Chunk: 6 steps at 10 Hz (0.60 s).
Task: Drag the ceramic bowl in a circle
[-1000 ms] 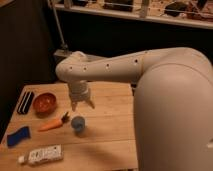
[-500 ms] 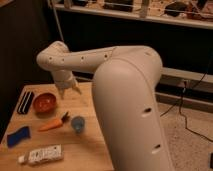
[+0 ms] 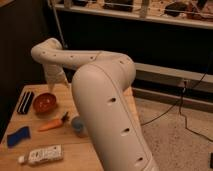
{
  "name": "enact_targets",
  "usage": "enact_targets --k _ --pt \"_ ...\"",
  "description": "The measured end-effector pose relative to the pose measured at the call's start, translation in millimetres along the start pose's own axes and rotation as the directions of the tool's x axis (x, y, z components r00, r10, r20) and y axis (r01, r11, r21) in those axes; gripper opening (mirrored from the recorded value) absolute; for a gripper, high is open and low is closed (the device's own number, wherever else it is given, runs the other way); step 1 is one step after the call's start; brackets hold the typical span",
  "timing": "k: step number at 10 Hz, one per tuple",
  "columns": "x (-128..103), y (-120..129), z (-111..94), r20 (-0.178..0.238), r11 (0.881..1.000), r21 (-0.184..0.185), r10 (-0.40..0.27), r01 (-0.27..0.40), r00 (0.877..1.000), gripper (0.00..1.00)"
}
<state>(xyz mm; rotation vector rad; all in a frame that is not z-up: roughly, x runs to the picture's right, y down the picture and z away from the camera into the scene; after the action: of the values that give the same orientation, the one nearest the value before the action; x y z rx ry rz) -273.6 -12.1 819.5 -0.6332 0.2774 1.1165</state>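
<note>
None of the circle looks done yet: ceramic bowl [image 3: 45, 102] sits alone on worktop [image 3: 67, 142] far-left, gripper [image 3: 54, 76] hovers just beyond & above it, jaws wide, holding nothing, so approach, contact & whole drag are left.

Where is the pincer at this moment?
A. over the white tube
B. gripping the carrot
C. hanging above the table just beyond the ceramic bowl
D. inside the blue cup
C: the pincer hangs just past the ceramic bowl, apart from it, holding nothing.
</note>
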Motion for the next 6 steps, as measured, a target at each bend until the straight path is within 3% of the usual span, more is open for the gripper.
enact_targets --k 4,6 --pt "-20.7 11.8 40.1 0.009 0.997 -0.033 -0.074 0.074 0.997 0.65" --pt "-21.4 19.6 63.7 -0.01 0.994 -0.05 -0.101 0.101 0.995 0.65"
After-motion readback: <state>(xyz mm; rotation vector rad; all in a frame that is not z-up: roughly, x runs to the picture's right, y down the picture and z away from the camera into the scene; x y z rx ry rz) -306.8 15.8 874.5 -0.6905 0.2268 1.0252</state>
